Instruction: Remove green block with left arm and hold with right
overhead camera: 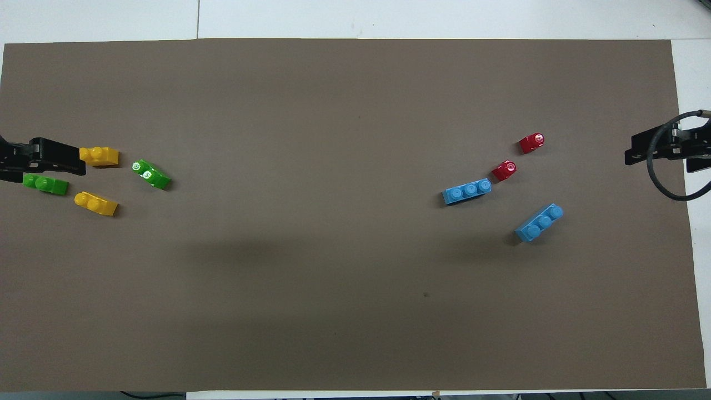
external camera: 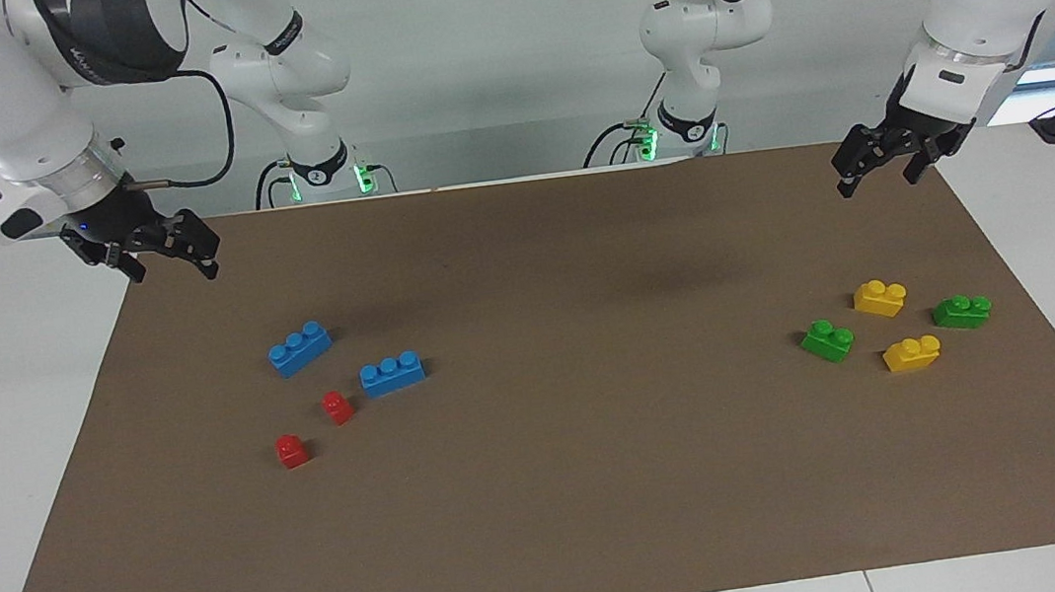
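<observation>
The green block [external camera: 828, 341] [overhead camera: 151, 174], bright green with two studs, lies on the brown mat [external camera: 570, 490] at the left arm's end. It is the brick of its cluster closest to the table's middle. My left gripper [external camera: 875, 185] hangs open in the air over the mat's corner by the left arm's base, apart from the block. In the overhead view one of its fingers [overhead camera: 55, 158] overlaps the end of a yellow brick [overhead camera: 99, 156]. My right gripper [external camera: 172, 274] hangs open and empty over the mat's corner at the right arm's end.
A darker green brick [external camera: 961, 311] and two yellow bricks [external camera: 880, 297] [external camera: 912, 353] lie close around the green block. Two blue three-stud bricks [external camera: 299, 349] [external camera: 391, 374] and two small red bricks [external camera: 338, 407] [external camera: 291, 451] lie at the right arm's end.
</observation>
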Available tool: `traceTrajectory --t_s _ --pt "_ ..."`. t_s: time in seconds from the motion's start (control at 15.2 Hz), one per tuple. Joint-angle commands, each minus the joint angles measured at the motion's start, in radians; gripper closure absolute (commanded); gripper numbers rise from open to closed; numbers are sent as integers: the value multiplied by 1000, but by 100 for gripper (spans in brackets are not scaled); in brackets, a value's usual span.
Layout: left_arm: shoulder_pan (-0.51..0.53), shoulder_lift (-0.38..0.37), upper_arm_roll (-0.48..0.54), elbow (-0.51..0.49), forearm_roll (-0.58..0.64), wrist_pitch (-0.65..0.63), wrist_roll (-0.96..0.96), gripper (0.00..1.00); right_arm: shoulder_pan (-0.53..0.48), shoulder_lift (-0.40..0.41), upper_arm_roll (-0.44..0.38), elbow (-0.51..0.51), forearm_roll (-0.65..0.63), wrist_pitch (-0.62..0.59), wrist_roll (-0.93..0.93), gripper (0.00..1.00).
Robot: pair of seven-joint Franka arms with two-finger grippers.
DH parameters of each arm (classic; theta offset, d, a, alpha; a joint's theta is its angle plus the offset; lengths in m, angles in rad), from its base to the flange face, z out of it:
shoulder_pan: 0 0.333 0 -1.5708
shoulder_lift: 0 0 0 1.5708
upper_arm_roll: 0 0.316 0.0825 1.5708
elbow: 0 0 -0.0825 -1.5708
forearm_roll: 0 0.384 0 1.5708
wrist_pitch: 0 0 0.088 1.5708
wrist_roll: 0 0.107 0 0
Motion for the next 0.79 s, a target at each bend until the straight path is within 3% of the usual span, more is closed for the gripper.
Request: traceTrajectory --t_s 0.0,0.72 --pt "-1 -7 2 17 -3 -35 -5 0 -29 -23 4 -28 -3 24 -25 0" --pt "-3 -22 6 17 -6 -26 -5 0 -20 -18 4 -28 -40 22 -26 0"
